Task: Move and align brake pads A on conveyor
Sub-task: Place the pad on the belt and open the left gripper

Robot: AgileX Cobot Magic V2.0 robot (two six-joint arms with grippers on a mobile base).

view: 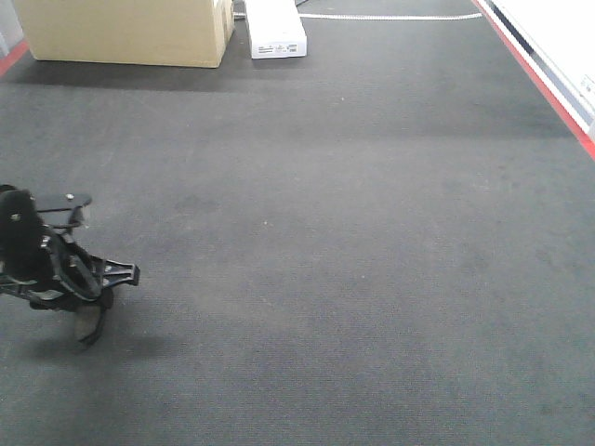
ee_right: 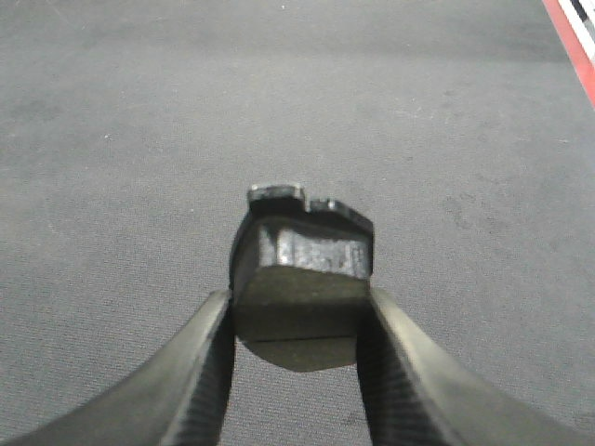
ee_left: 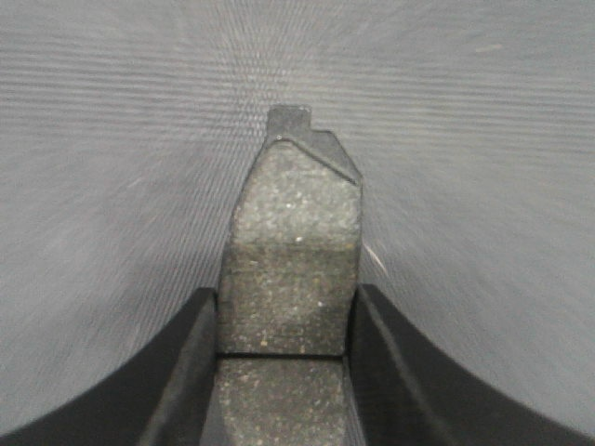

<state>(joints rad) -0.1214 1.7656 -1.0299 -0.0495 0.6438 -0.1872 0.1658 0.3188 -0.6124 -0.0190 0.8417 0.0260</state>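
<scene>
- the left jaws are pinching a dark grey, speckled, flat brake pad (ee_left: 297, 223) by its long edges. its notched end tab juts out ahead over the wide charcoal, carpet-like conveyor belt (view: 353, 232).
- the right jaws are clamped the same way on a second dark grey brake pad (ee_right: 302, 246), seen end-on and hanging over the belt, not far from the red edge stripe (ee_right: 572, 42).
- to my eye the main risk is a pad pivoting in such a narrow edge grip, so it would go down skewed rather than in line.
- if a pad is let go above the belt, i'd expect the rough weave to catch a tab and leave it tilted or on edge.
- no other pad shows on the belt to line up against, so the spacing could drift.
- the left arm (view: 37, 260) sits low at the near left of the belt with its jaws angled downward. the pad's tip is close to the surface, though i cannot tell if it touches.
- the right arm is out of the front view, so its pose is unclear.
</scene>
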